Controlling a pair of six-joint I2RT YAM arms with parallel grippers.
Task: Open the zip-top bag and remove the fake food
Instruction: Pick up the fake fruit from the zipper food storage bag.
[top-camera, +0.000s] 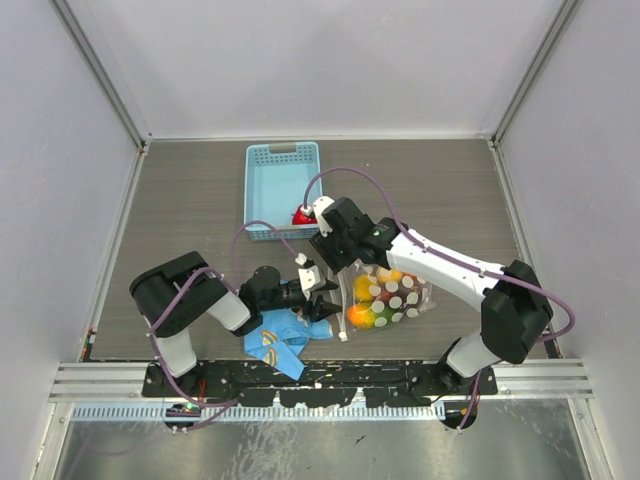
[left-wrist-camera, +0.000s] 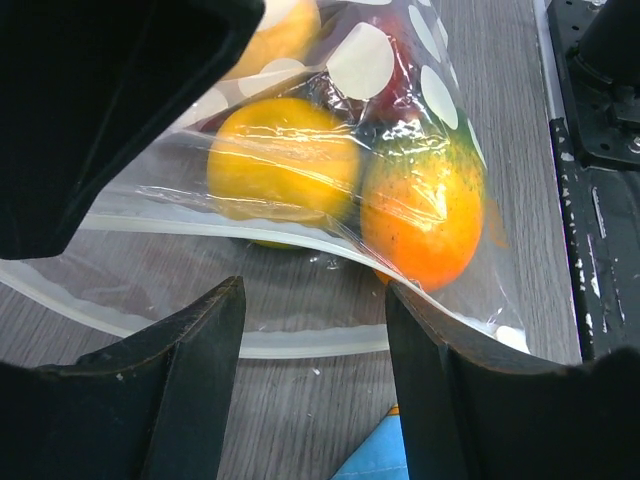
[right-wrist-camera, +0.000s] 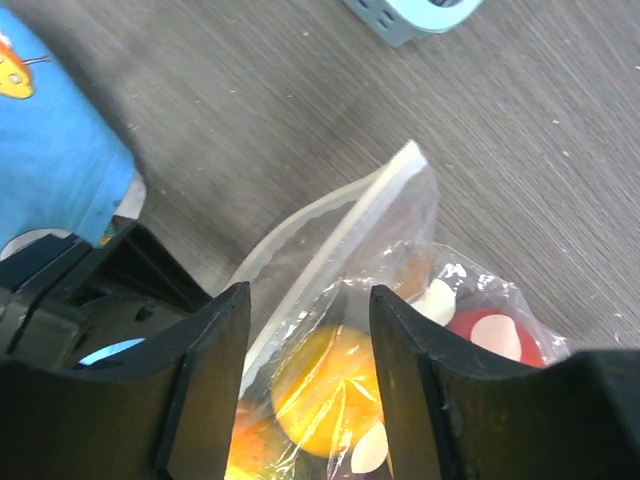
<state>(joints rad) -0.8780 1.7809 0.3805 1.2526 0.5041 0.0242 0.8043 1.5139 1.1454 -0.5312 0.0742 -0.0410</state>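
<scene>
The zip-top bag (top-camera: 395, 295) lies on the table between the arms, its mouth facing left and gaping open, the two white zip strips (left-wrist-camera: 250, 235) apart. Fake food fills it: a yellow fruit (left-wrist-camera: 285, 160), an orange-green one (left-wrist-camera: 425, 215) and a red one (right-wrist-camera: 495, 335) show through the plastic. One more red piece (top-camera: 303, 215) sits in the basket. My left gripper (left-wrist-camera: 313, 300) is open at the bag's mouth, the lower strip lying on the table between its fingers. Just above the bag, my right gripper (right-wrist-camera: 308, 300) is open over the back end of its mouth.
A light blue slotted basket (top-camera: 283, 165) stands behind the bag toward the back. A blue cartoon-print cloth (top-camera: 280, 340) lies at the near edge beside the left gripper. Grey walls close in the table on three sides.
</scene>
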